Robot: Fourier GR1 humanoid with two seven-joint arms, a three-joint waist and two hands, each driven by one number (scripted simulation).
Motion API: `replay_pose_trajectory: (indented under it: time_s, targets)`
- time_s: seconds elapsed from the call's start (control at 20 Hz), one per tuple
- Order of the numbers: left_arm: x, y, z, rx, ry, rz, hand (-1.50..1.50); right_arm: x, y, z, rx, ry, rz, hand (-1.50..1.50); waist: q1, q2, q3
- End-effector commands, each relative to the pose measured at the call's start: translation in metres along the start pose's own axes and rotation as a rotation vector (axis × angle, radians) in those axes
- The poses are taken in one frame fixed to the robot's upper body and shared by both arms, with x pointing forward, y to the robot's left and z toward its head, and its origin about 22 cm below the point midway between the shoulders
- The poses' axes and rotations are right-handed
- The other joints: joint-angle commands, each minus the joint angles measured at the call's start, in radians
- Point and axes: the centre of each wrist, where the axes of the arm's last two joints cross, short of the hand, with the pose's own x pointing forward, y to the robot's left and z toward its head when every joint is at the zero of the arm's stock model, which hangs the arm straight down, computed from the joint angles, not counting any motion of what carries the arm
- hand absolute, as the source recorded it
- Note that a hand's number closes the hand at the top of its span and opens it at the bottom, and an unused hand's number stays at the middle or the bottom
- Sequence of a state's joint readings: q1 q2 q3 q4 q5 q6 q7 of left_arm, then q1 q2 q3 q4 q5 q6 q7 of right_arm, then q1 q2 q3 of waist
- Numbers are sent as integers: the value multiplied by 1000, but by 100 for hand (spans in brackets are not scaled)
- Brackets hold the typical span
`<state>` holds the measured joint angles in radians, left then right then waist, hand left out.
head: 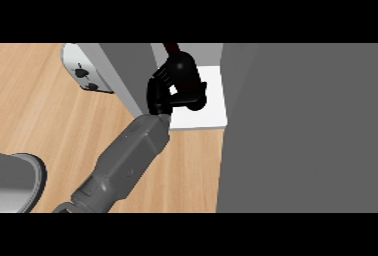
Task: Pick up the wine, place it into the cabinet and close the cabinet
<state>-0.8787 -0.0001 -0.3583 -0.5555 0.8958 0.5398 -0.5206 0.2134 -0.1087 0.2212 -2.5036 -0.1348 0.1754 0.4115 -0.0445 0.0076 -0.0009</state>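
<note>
My left hand, fingers curled round the wine bottle, holds it over the open cabinet floor; next, I judge, set it down and let go.

cabinet: grey, door open | wine: dark-red neck showing, at its opening

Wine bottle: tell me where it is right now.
Head view, top centre: the wine bottle is in the left hand, over the cabinet's white shelf, with the grey cabinet door to its right.
</note>
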Motion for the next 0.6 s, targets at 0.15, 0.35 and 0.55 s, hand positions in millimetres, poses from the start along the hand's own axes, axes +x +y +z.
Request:
replay_pose_trajectory:
  time_s: [0.15, 0.35, 0.55]
  targets:
    - [31, -23, -25, 33, -68, -82, 150, 20, -2, 9, 23, -68, -63, -150, 11, -1, 1]
    - [36, -1, -41, 111, -82, -173, 150, 18, 3, 21, 10, -75, -96, -150, -4, 0, 2]
    - [40, 1, -48, 179, -130, -331, -150, 18, 0, 13, 41, -81, -82, -150, -13, 6, 2]
